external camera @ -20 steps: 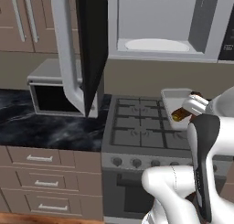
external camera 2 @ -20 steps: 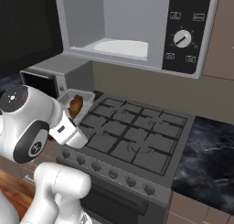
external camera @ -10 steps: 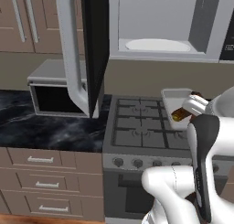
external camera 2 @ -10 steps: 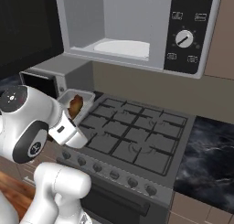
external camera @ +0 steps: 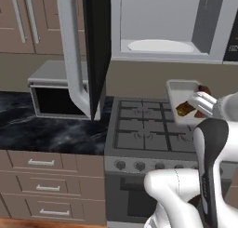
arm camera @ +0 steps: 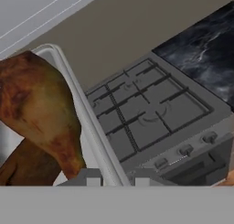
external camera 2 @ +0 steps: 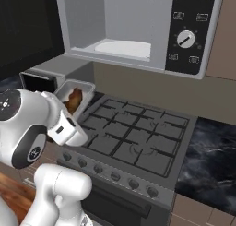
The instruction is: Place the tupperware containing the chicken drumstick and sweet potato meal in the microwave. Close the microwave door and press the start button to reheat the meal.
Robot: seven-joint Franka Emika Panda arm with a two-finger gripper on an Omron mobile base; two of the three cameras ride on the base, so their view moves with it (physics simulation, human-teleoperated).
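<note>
gripper [arm camera: 117, 178] – pinching tupperware [external camera: 182, 99] rim | tupperware w/ chicken drumstick [arm camera: 39, 113] – held above stove [external camera 2: 131, 137], below open microwave [external camera 2: 133, 26]

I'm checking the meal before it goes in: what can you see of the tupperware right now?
The tupperware is a shallow rectangular tray of pale, slightly see-through plastic with a raised rim and no lid. It is tilted, held up in the air over the stove, below the open microwave and not yet inside it. The hand grips its rim at one edge. Inside lie the reddish-brown chicken drumstick and another brown piece of food beside it.
</note>
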